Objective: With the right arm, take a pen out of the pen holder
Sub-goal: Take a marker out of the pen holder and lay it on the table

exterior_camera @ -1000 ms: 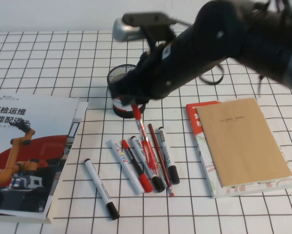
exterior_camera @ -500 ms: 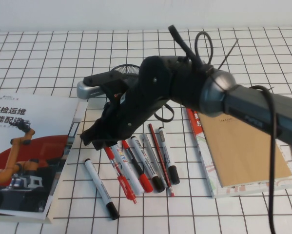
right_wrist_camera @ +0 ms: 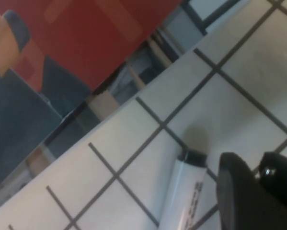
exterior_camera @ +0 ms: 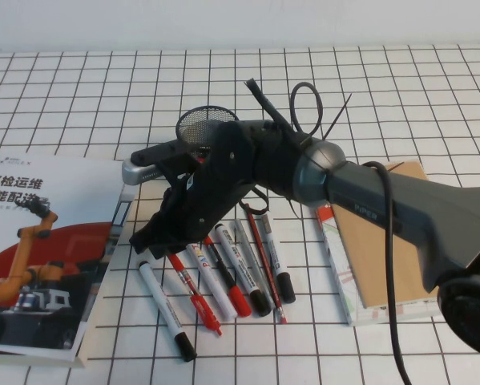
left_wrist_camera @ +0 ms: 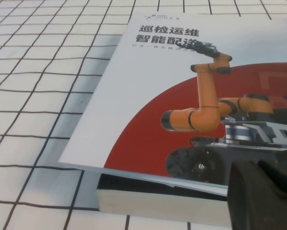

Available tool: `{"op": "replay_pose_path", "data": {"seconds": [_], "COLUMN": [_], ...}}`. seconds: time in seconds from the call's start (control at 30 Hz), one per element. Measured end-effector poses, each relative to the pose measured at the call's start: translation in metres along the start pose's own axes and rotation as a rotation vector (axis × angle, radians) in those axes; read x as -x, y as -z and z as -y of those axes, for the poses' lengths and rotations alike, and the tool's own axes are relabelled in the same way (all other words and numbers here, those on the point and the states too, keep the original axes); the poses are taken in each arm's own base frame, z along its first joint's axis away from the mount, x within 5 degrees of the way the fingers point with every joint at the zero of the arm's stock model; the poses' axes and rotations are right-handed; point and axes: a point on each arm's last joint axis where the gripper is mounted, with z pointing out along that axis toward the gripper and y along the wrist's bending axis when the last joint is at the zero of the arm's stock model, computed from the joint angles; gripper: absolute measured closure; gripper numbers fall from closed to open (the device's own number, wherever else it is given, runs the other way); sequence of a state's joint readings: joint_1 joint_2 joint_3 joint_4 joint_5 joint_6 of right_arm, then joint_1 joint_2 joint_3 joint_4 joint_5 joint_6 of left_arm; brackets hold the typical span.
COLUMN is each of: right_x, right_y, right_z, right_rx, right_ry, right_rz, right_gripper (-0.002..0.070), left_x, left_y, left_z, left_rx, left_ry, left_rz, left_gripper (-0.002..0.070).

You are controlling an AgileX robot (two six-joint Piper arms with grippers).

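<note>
Low over the white tabletop with its black grid lines (exterior_camera: 63,96), the right gripper (exterior_camera: 161,247) is closed to a narrow gap on the upper end of a slim red pen (exterior_camera: 195,293). The pen slants away from the gripper, and its far tip is on or just above the table.

Just beside the gripper lies a white marker with a black cap (exterior_camera: 166,311). The right wrist view shows that marker's blunt end (right_wrist_camera: 184,196) next to one black finger (right_wrist_camera: 244,191). On the pen's other side is a loose row of markers and pens (exterior_camera: 240,273), with red and black caps.

Behind the gripper, partly hidden by the arm, stands the round black wire-mesh pen holder (exterior_camera: 206,124). The red pen is well clear of it, so the removal itself looks done and the pen is being laid down. The next move probably calls for opening the fingers and lifting straight up, without nudging the neighbouring marker.

On the far side of the white marker is a thick white and red book showing an orange robot arm (exterior_camera: 31,241). Its title reads "巡检运维", with a second line beginning "智能配".

Well beyond the row of pens, a plain brown card notebook (exterior_camera: 392,241) rests on a red and white book. No print on it is legible.

The left gripper (left_wrist_camera: 263,196) hangs over the robot-arm book's corner. I cannot tell its state.
</note>
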State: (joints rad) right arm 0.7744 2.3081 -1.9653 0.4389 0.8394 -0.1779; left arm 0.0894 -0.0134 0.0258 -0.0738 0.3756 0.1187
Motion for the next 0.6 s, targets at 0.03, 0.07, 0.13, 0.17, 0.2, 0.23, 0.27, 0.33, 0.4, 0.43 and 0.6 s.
{"op": "replay_pose_path", "data": {"seconds": [0.03,0.07,0.13,0.17,0.2,0.23,0.27,0.33,0.4,0.43,0.6], "right_x": [0.0001,0.0013,0.0024,0.0028,0.0031,0.0032,0.0033,0.0034,0.0031,0.0030,0.0028], "right_y": [-0.0008,-0.0004,-0.0007,-0.0006,-0.0006,-0.0006,-0.0006,-0.0009,-0.0017,-0.0017,0.0055], "right_z": [0.0004,0.0003,0.0005,0.0006,0.0006,0.0007,0.0007,0.0008,0.0011,0.0012,0.0001], "right_rx": [-0.001,-0.002,-0.004,-0.005,-0.005,-0.005,-0.006,-0.006,-0.006,-0.007,-0.007], "right_ry": [-0.001,0.000,0.003,0.003,0.003,0.003,0.003,0.002,0.002,0.003,0.008], "right_rz": [0.003,0.012,0.022,0.027,0.029,0.031,0.032,0.033,0.032,0.032,0.013], "right_gripper": [0.0616,0.0616,0.0605,0.0592,0.0570,0.0547,0.0517,0.0468,0.0434,0.0424,0.0419], "left_x": [0.0000,0.0000,0.0000,0.0000,0.0000,0.0000,0.0000,0.0000,0.0000,0.0000,0.0000], "left_y": [0.0000,0.0000,0.0000,0.0000,0.0000,0.0000,0.0000,0.0000,0.0000,0.0000,0.0000], "left_z": [0.0000,0.0000,0.0000,0.0000,0.0000,0.0000,0.0000,0.0000,0.0000,0.0000,0.0000], "left_rx": [0.000,0.000,0.000,0.000,0.000,0.000,0.000,0.000,0.000,0.000,0.000], "left_ry": [0.000,0.000,0.000,0.000,0.000,0.000,0.000,0.000,0.000,0.000,0.000], "left_rz": [0.000,0.000,0.000,0.000,0.000,0.000,0.000,0.000,0.000,0.000,0.000], "left_gripper": [0.0678,0.0678,0.0678,0.0678,0.0678,0.0678,0.0678,0.0678,0.0678,0.0678,0.0678]}}
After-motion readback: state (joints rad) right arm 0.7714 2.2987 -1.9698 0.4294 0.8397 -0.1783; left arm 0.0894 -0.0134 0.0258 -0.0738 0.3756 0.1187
